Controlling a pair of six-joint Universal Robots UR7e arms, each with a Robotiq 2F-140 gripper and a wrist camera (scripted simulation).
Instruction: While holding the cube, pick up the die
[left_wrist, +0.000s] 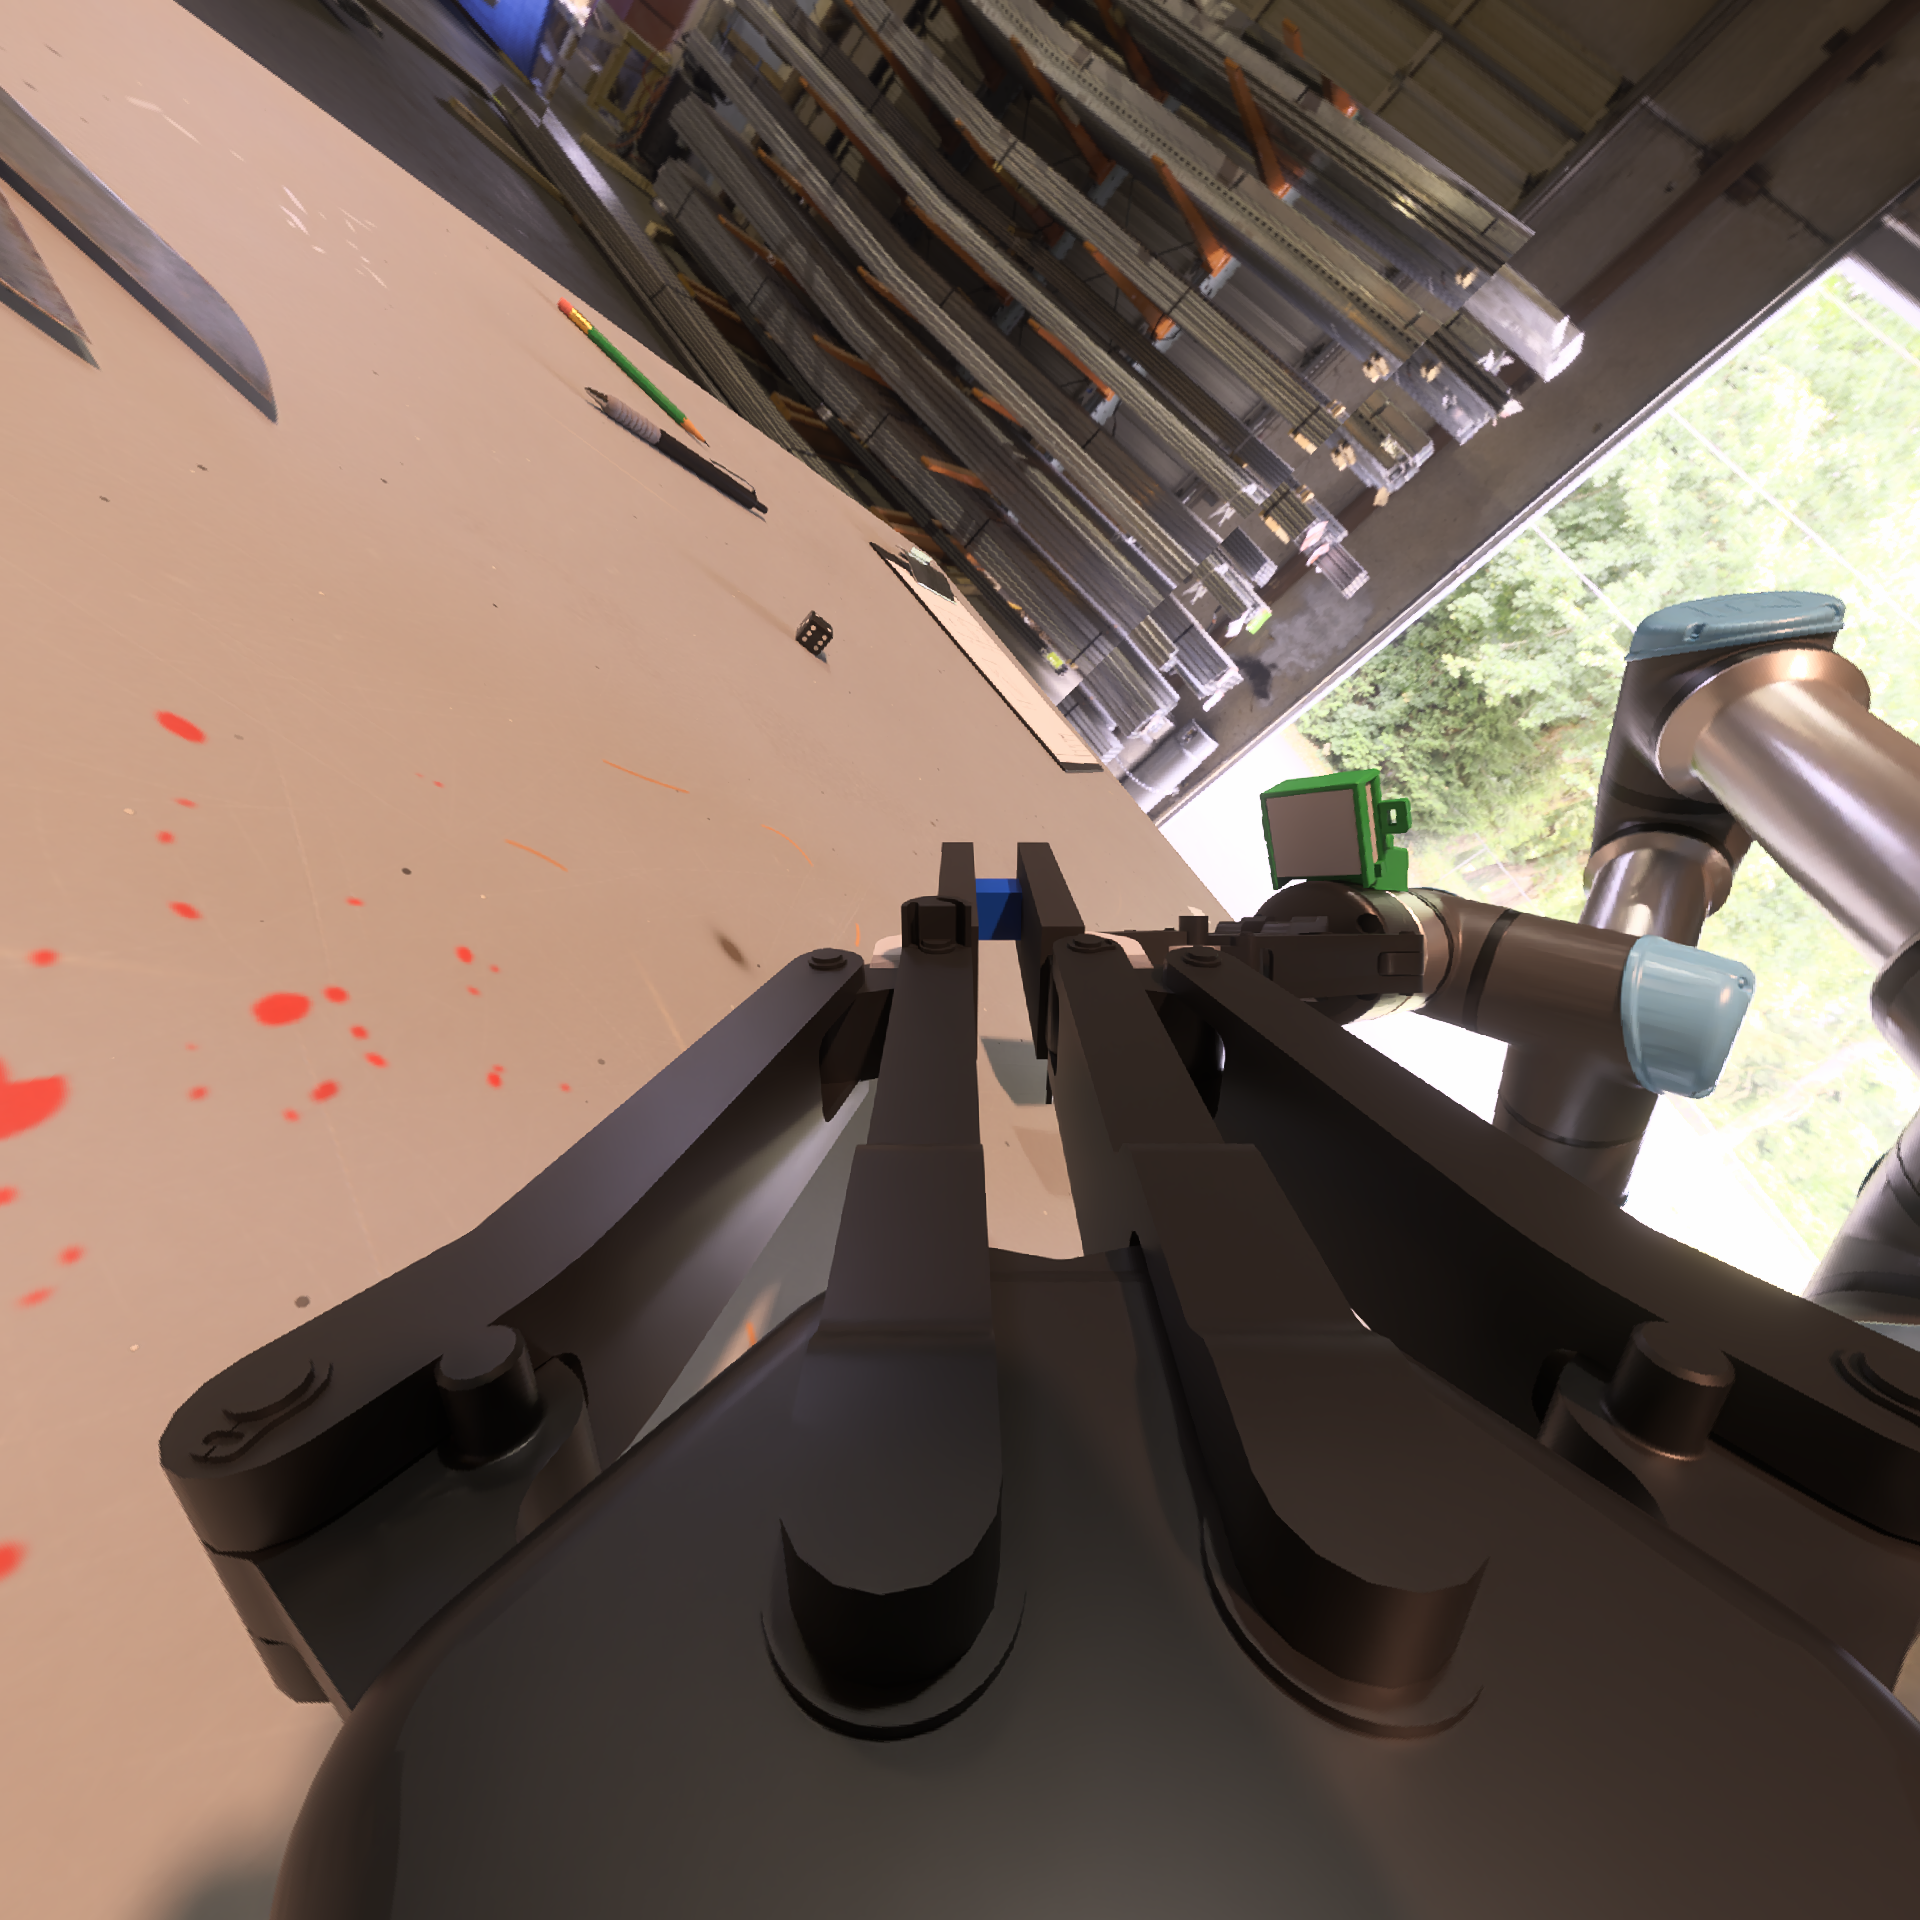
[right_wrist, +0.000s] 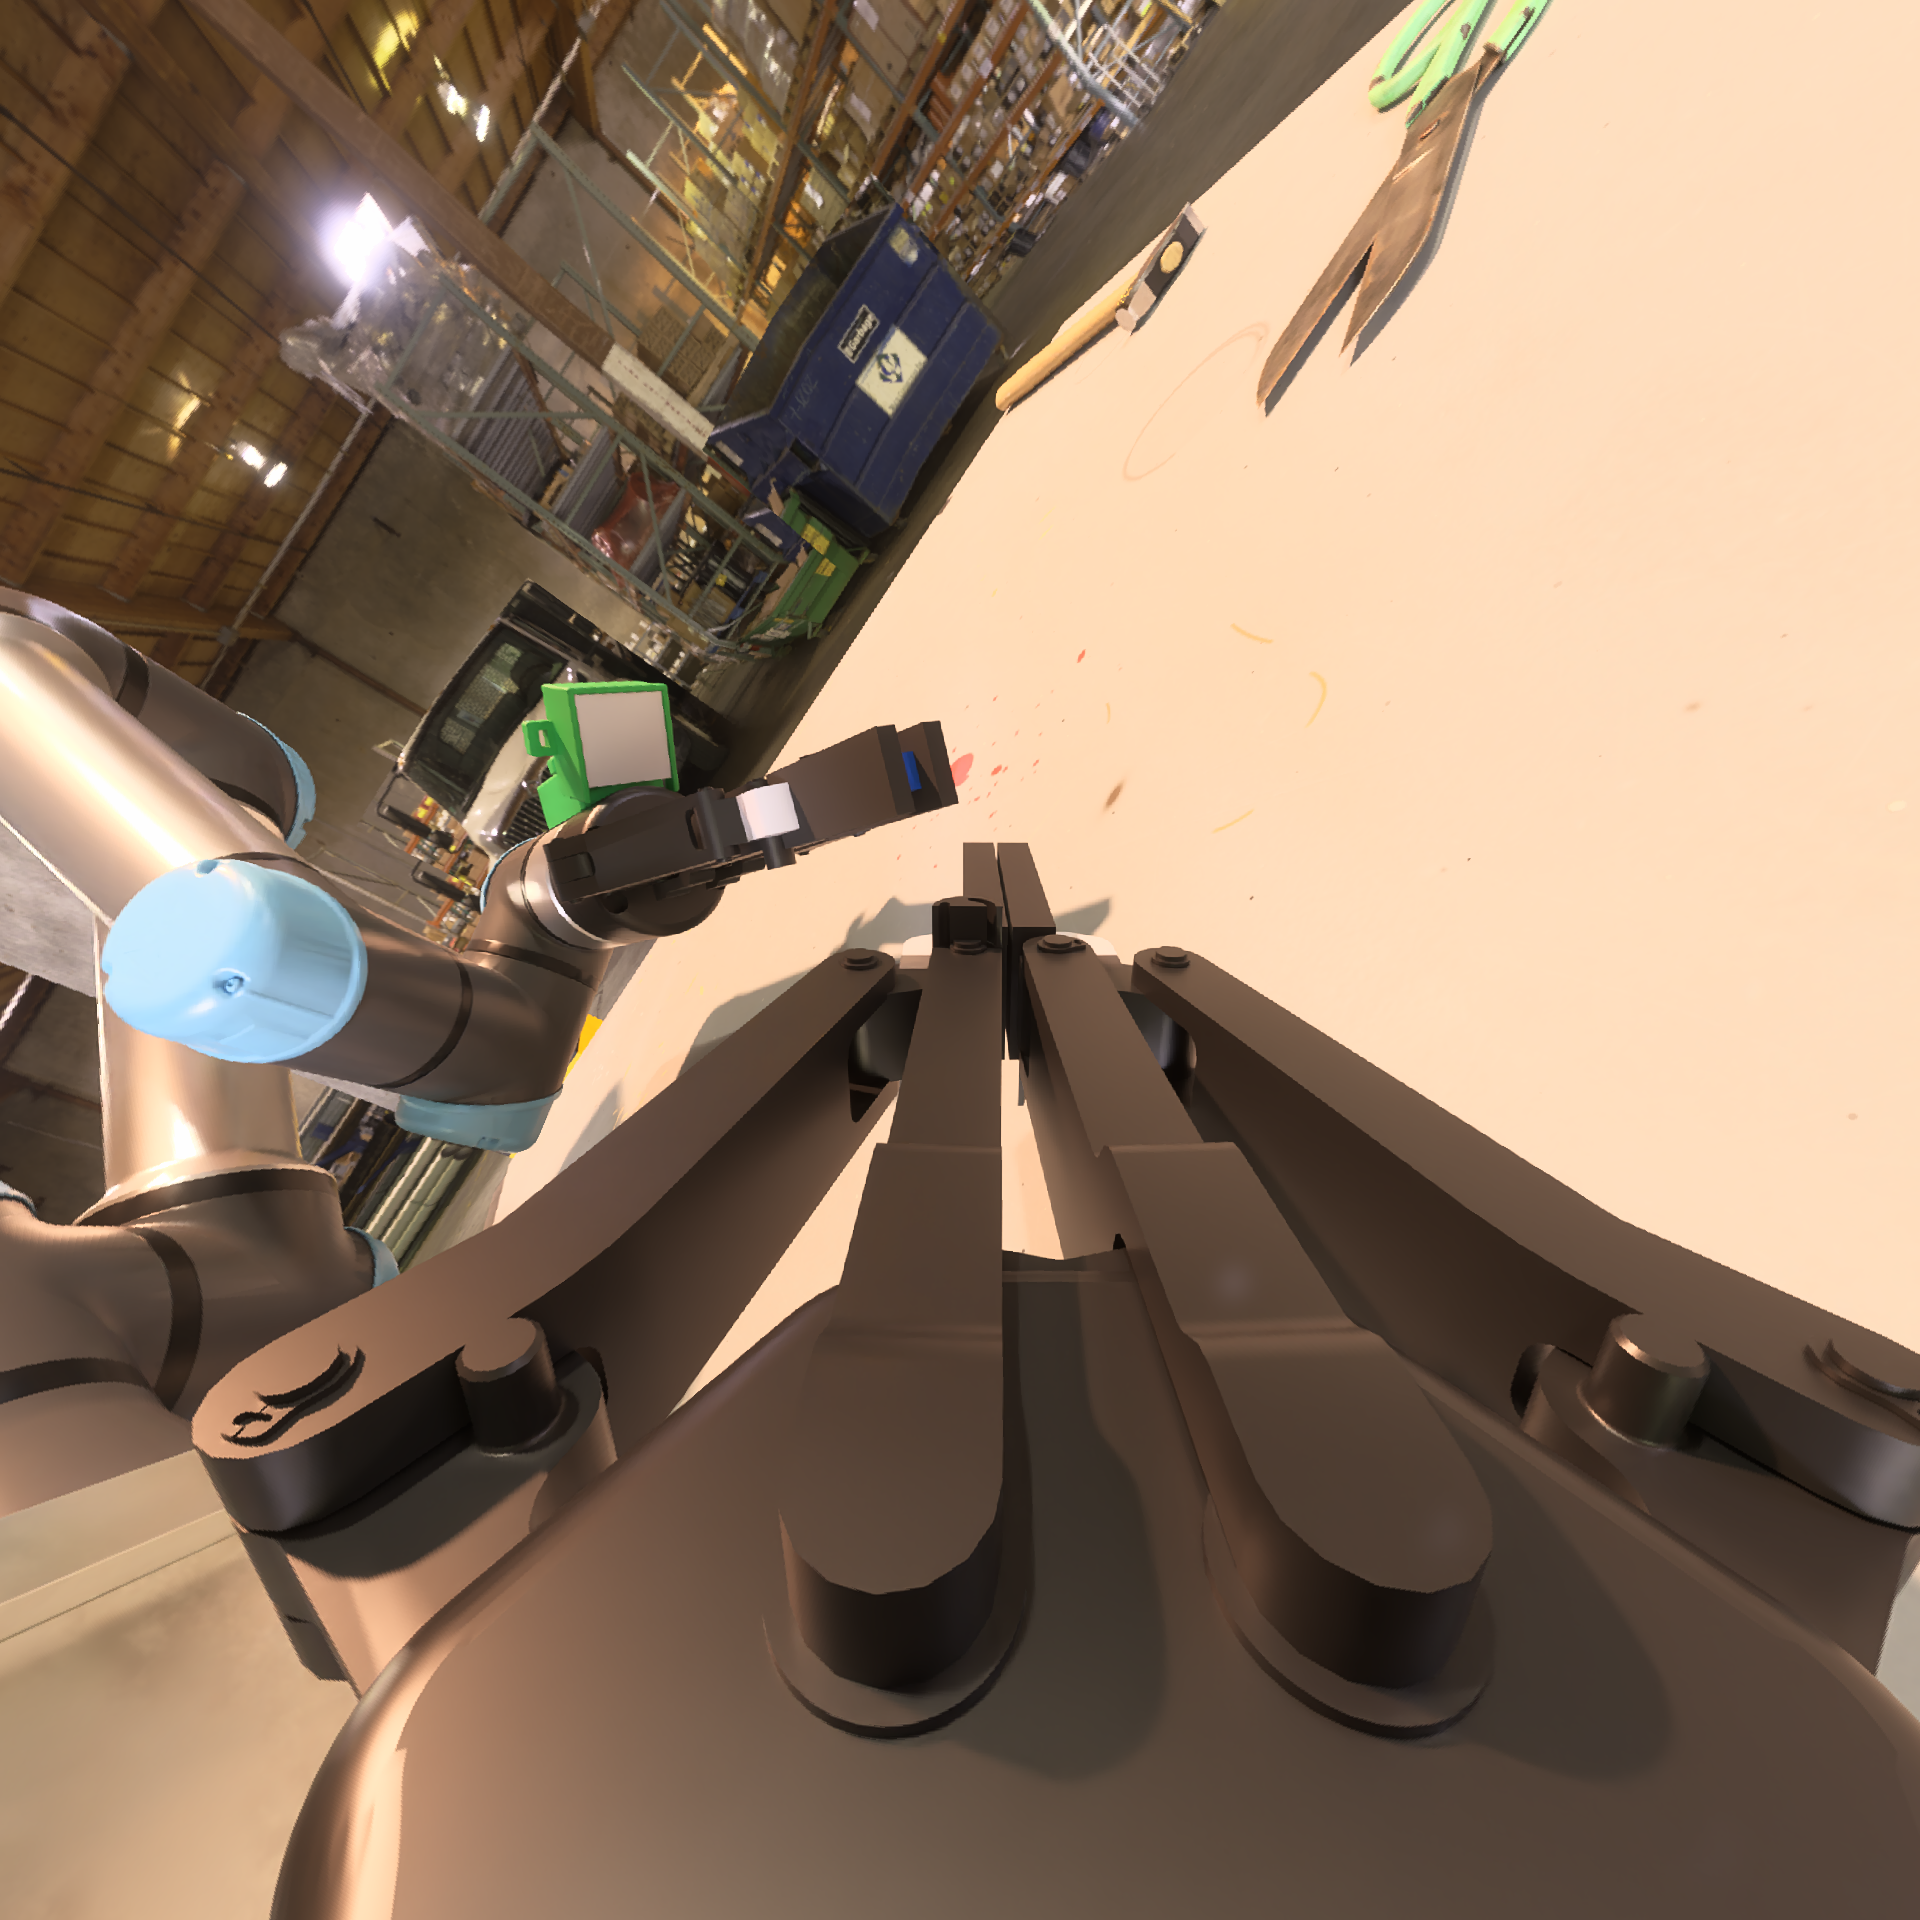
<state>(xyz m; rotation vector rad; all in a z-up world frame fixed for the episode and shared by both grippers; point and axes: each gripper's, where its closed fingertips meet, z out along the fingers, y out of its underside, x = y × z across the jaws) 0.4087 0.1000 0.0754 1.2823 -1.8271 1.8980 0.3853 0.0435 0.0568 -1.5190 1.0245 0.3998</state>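
Observation:
My left gripper (left_wrist: 997, 883) is shut on a small blue cube (left_wrist: 1000, 907) and holds it a little above the tan table (left_wrist: 416, 831). A small black die (left_wrist: 814, 631) with white pips lies on the table farther ahead and to the left of the cube. My right gripper (right_wrist: 995, 873) is shut and empty, fingers pressed together above the table. In the right wrist view the left gripper (right_wrist: 920, 774) shows at the left with the blue cube (right_wrist: 912, 771) between its fingers. The die does not show in the right wrist view.
A green pencil (left_wrist: 629, 364) and a black pen (left_wrist: 675, 449) lie beyond the die. A clipboard (left_wrist: 987, 665) lies at the table edge. Scissor blades (left_wrist: 177, 281) lie far left; the scissors (right_wrist: 1361, 249) and a hammer (right_wrist: 1101, 312) show in the right wrist view. Red paint spots (left_wrist: 281, 1006) mark the table.

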